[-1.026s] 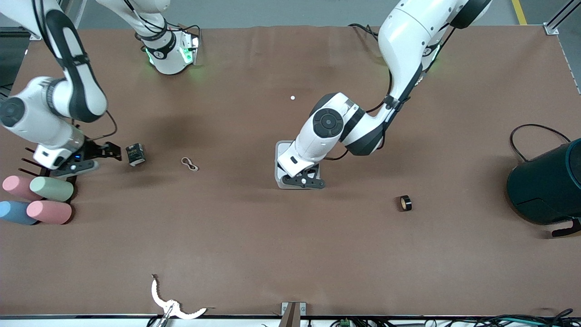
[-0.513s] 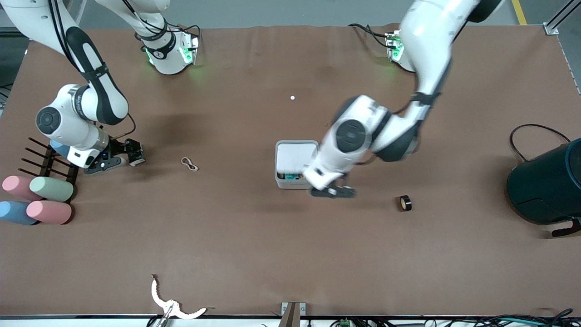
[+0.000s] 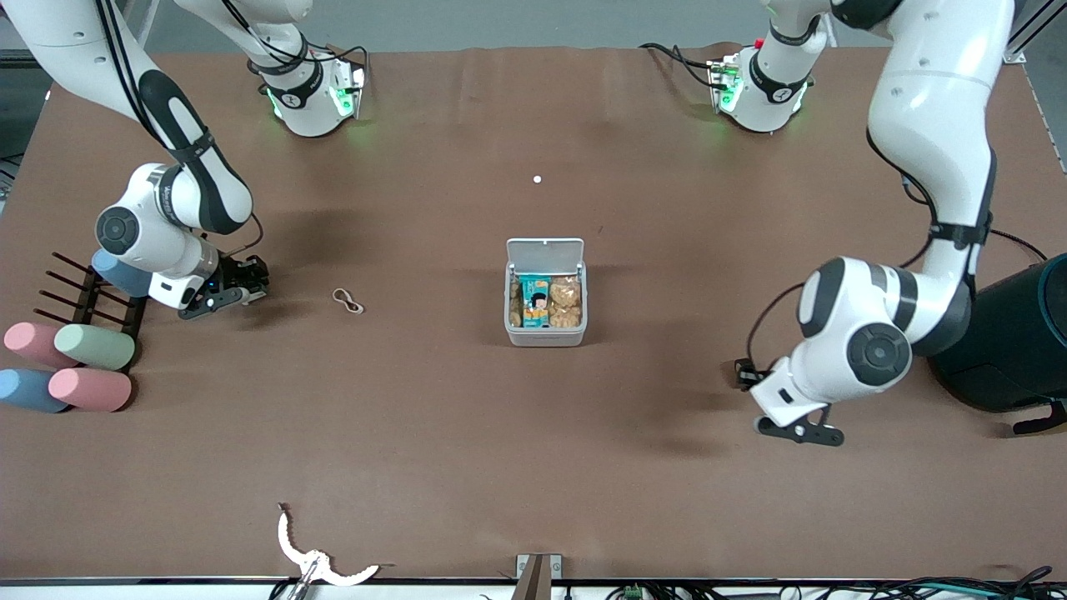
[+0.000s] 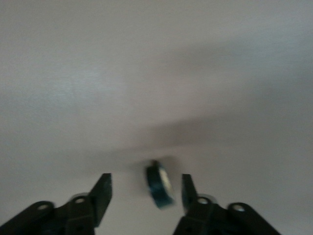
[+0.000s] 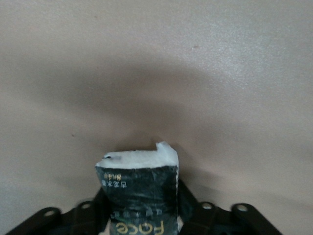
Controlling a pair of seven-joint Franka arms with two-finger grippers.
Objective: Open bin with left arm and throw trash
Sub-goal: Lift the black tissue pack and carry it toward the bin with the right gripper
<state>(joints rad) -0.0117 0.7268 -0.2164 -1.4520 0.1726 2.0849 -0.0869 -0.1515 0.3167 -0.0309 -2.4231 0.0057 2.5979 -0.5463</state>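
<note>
The bin (image 3: 546, 337) stands mid-table with its lid (image 3: 544, 249) swung up, and snack packets show inside. My left gripper (image 3: 798, 432) (image 4: 145, 183) is open low over the table toward the left arm's end. The black tape roll (image 4: 159, 185) stands on edge below its fingers and touches neither. In the front view the roll (image 3: 742, 373) is mostly hidden by the wrist. My right gripper (image 3: 229, 293) (image 5: 139, 208) is closing on the black packet (image 5: 139, 188) (image 3: 252, 275) at the right arm's end. The beige rubber band (image 3: 348, 300) lies between packet and bin.
Several pastel foam cylinders (image 3: 71, 367) and a black rack (image 3: 79, 292) sit beside the right gripper. A large dark teal container (image 3: 1013, 342) stands close to the left arm's elbow. A white toothed strip (image 3: 317, 562) lies at the near edge, and a tiny white dot (image 3: 537, 179) lies toward the bases.
The left gripper left the bin, whose lid now stands open, swung toward the tape roll and opened above it. The right gripper moved onto the black packet and is closing on it.
</note>
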